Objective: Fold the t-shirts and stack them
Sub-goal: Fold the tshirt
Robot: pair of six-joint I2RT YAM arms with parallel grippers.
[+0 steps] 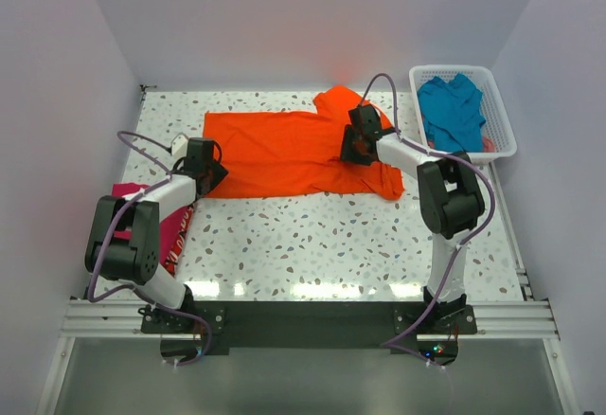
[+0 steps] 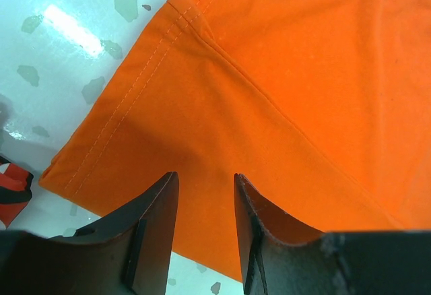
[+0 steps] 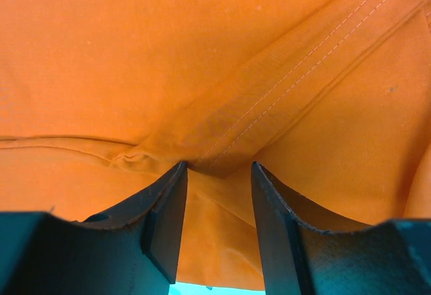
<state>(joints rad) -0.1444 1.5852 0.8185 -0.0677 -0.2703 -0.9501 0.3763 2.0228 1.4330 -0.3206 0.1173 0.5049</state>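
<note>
The bright orange t-shirt (image 1: 284, 150) lies spread flat across the middle of the table. My left gripper (image 1: 212, 176) is open over its near left hem corner; in the left wrist view (image 2: 205, 177) flat orange cloth (image 2: 283, 93) shows between the jaws. My right gripper (image 1: 351, 148) is open on the shirt by its right sleeve; in the right wrist view (image 3: 219, 167) the fingertips stand either side of a stitched seam fold (image 3: 269, 120). The magenta-pink t-shirt (image 1: 166, 225) lies folded under my left arm. The teal-blue t-shirt (image 1: 453, 112) lies in the basket.
The white lattice basket (image 1: 499, 112) stands at the back right corner. White walls close in the table at the back and both sides. Bare speckled tabletop (image 1: 331, 244) lies between the orange shirt and the arm bases.
</note>
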